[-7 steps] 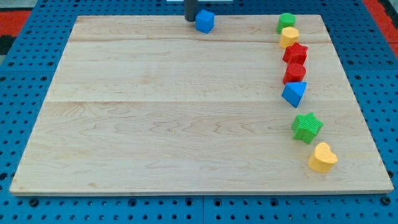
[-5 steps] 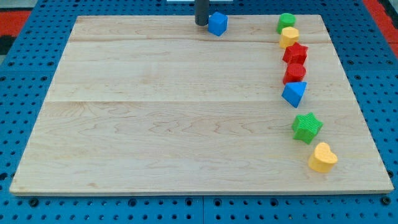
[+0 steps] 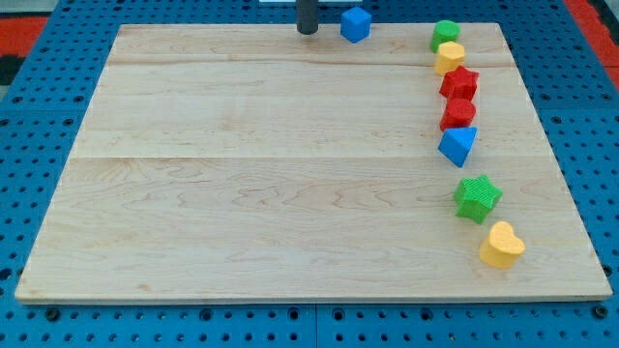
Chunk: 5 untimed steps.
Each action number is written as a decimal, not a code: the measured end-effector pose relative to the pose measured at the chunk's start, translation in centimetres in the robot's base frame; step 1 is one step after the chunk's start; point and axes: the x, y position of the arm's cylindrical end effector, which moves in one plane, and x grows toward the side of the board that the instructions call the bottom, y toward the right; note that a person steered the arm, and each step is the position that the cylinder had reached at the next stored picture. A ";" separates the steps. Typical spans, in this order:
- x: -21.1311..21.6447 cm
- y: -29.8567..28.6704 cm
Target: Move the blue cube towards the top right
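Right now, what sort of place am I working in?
Probably a lab test bench: a wooden board lies on a blue pegboard table, with small coloured blocks like the blue cube near my tip.

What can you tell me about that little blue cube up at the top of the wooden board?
The blue cube is a small, solid-looking block of plain bright blue, probably plastic, turned so one corner edge faces the camera. It sits flat on the wooden board near the view's top edge, right of centre. Nothing touches it: my tip stands apart to its left, and the green block lies well to its right.
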 end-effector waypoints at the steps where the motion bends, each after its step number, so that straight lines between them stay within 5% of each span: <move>1: 0.0 3.2; 5: 0.2 6.3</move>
